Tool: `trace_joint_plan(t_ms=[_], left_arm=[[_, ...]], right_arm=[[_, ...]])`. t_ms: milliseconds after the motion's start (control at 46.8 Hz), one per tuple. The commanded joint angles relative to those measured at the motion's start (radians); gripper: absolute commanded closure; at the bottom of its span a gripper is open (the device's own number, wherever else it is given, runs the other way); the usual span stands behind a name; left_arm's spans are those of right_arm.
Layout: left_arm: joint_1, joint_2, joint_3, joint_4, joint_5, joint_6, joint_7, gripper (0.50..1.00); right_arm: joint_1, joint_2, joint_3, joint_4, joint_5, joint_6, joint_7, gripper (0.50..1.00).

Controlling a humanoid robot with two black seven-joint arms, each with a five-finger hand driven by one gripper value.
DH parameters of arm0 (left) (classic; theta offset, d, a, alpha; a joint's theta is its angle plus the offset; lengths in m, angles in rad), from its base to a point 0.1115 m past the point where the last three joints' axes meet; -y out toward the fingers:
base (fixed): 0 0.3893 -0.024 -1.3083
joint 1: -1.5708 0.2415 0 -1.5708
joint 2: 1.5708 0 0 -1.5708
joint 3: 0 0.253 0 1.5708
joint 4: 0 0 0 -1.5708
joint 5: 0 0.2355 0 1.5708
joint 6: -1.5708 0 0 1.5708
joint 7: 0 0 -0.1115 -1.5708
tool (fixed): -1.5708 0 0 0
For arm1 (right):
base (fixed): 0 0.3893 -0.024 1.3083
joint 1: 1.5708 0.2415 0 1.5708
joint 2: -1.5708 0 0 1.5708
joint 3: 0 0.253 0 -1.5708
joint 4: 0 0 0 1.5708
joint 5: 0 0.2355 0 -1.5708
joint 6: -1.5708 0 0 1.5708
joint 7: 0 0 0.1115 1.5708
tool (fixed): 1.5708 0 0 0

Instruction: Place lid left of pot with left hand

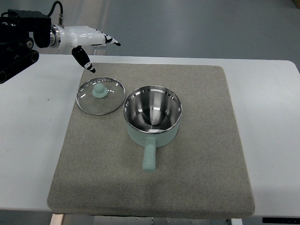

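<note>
A glass lid (pixel 101 95) with a steel rim and a mint-green knob lies flat on the grey mat (pixel 206 154), just left of the pot and touching or nearly touching its rim. The mint-green pot (pixel 152 115) has a shiny steel inside and stands open, its handle pointing toward the near edge. My left hand (pixel 91 44), white with black fingertips, hovers above and behind the lid near the mat's far left corner. Its fingers are spread and hold nothing.
The mat lies on a white table (pixel 33 140). My left arm's black body (pixel 16 40) sits at the far left corner. Grey floor shows beyond the table's far edge.
</note>
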Motion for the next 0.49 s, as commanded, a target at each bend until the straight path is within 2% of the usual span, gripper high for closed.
trace_joint_plan(t_ms=[0, 107, 192, 470], left_arm=[[0.014, -0.037, -0.001, 0.084, -0.113, 0.042, 0.002, 0.506], [0.031, -0.092, 0.003, 0.256, -0.329, 0.095, 0.002, 0.506], [0.034, -0.132, 0.003, 0.353, -0.497, 0.105, 0.002, 0.508], [0.060, -0.149, -0.004, 0.391, -0.862, 0.153, 0.003, 0.508]], right_arm=[[0.000, 0.000, 0.000, 0.000, 0.000, 0.000, 0.000, 0.579], [0.000, 0.000, 0.000, 0.000, 0.000, 0.000, 0.000, 0.579], [0.000, 0.000, 0.000, 0.000, 0.000, 0.000, 0.000, 0.579], [0.000, 0.000, 0.000, 0.000, 0.000, 0.000, 0.000, 0.579]])
